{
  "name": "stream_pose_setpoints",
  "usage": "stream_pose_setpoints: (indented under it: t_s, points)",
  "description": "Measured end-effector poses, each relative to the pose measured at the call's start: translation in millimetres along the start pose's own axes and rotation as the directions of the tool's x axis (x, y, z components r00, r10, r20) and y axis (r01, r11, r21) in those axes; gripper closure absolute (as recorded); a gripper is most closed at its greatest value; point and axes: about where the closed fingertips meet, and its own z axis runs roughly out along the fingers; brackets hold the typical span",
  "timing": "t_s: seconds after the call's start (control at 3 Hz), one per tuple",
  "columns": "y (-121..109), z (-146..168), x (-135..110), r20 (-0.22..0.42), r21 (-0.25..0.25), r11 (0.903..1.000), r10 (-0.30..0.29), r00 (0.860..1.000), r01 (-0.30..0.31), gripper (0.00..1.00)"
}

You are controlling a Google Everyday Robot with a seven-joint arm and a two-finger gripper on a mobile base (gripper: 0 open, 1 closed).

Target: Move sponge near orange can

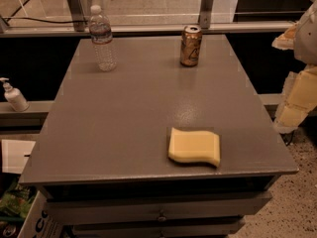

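The pale yellow sponge (pixel 194 146) lies flat on the grey table (pixel 124 113), near its front edge and right of centre. The orange can (pixel 190 45) stands upright at the far side of the table, right of centre, well beyond the sponge. My gripper (pixel 296 103) hangs at the right edge of the view, off the table's right side, apart from the sponge and at about mid-depth of the table. It holds nothing that I can see.
A clear plastic water bottle (pixel 102 38) stands upright at the table's far left. A white pump bottle (pixel 14 96) sits on a ledge left of the table. Drawers (pixel 158 209) run under the front edge. A railing (pixel 148 28) runs behind the table.
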Motion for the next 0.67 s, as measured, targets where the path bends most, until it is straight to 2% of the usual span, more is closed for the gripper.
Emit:
stream_pose_setpoints:
  t_s: [0.33,0.67]
  points:
    - [-0.2,-0.3,-0.2,0.001,0.002,1.0000,0.000,1.000,0.000,0.00]
    - [7.9,9.5,-4.9,0.042,-0.028,0.9996,0.003,0.999,-0.002,0.00]
